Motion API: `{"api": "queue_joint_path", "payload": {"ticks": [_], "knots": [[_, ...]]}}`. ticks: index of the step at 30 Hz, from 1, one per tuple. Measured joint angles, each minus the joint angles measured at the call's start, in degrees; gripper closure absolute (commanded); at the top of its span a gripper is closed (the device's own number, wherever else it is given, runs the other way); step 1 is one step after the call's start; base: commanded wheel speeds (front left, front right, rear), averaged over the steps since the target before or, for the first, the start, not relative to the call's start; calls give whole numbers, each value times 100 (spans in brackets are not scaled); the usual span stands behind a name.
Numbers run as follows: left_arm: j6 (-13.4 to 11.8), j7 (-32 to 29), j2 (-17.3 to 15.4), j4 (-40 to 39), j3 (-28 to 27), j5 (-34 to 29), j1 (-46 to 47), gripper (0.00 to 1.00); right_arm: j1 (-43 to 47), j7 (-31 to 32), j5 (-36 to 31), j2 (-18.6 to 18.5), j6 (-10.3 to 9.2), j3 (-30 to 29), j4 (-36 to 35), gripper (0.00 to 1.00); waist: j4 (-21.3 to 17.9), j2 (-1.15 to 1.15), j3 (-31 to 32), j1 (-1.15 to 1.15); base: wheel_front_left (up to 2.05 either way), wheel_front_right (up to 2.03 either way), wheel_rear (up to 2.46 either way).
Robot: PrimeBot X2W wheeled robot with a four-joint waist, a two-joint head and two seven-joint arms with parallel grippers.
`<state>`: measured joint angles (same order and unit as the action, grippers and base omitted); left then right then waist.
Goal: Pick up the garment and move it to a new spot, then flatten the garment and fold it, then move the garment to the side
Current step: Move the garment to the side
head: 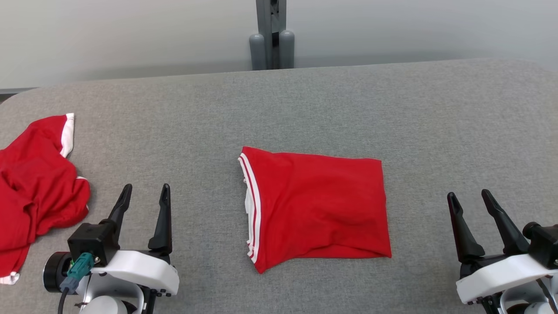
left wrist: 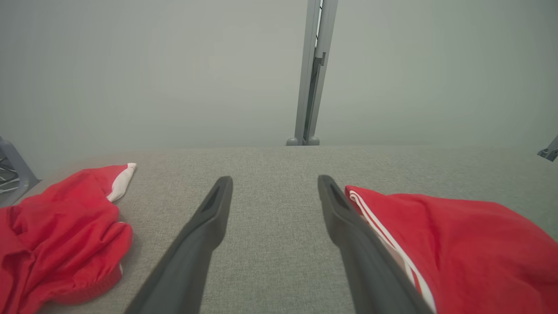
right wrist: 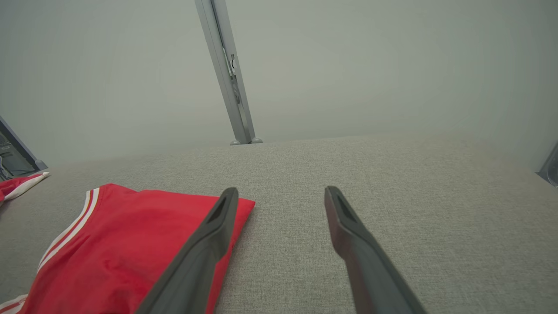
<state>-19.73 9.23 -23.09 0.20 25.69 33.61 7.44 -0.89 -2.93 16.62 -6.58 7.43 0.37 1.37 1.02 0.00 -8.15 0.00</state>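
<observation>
Head view: the garment (head: 318,205) lies folded into a neat red rectangle mid-desk, toward the near edge, with its white-striped hem facing the left edge of the grey desk (head: 392,109). A crumpled garment (head: 35,183), red with white trim, sits at the left edge. The left end effector (head: 146,188) hovers between the two, fingers spread, nothing in them. The right end effector (head: 468,194) is over toward the right edge, released and empty too. A grey post (head: 271,35) stands behind the far edge. Left wrist view: the left end effector (left wrist: 274,179) gapes over bare desk, garment (left wrist: 471,244) just beside one finger, crumpled garment (left wrist: 61,235) on the other side. Right wrist view: the right end effector (right wrist: 281,190) is wide open, one finger crossing in front of a corner of the garment (right wrist: 130,235), bare desk between the fingers.
</observation>
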Motion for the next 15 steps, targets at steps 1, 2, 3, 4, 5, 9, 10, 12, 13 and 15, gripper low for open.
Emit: {"api": "queue_joint_path", "payload": {"ticks": [1, 2, 3, 4, 5, 9, 10, 12, 13, 15], "knots": [[1, -14, 3, 0, 18, -2, 9, 0, -2, 7, 1, -10, 0, -9, -13, 0, 20, 0, -11, 0, 0, 0, 0], [1, -14, 3, 0, 18, -2, 9, 0, -2, 7, 1, -10, 0, -9, -13, 0, 20, 0, -11, 0, 0, 0, 0], [2, -14, 10, 1, 33, -4, 20, 0, -7, 16, 1, -31, 0, -11, -20, 0, 49, 0, -22, 0, 0, 0, 0], [3, -14, 16, 7, 45, -5, 24, 0, -19, 58, 1, -58, 0, -3, -19, 0, 80, 0, -30, 0, 0, 0, 0], [5, -15, 23, 8, 60, -10, 37, 0, -54, 76, 3, -79, 0, 2, -13, 0, 113, 0, -42, 0, 0, 0, 0], [19, -11, 69, 7, 110, -21, 138, 0, -376, 364, 45, -144, 0, 232, 202, 0, 238, 0, -132, 0, 0, 0, 0], [33, -5, 97, 16, 133, -20, 144, 0, -476, 474, 52, -169, 0, 310, 346, 0, 274, 0, -161, 0, 0, 0, 0], [52, 2, 153, 67, 166, -20, 168, 0, -640, 521, 133, -202, 0, 499, 615, 0, 357, 0, -213, 0, 0, 0, 0], [63, 15, 196, 88, 194, -19, 209, 0, -737, 598, 136, -236, 0, 599, 797, 0, 398, 0, -243, 0, 0, 0, 0], [109, 46, 244, 156, 231, -18, 269, 0, -900, 593, 215, -257, 2, 751, 1127, 0, 487, 0, -305, 0, 0, 0, 0]]}}
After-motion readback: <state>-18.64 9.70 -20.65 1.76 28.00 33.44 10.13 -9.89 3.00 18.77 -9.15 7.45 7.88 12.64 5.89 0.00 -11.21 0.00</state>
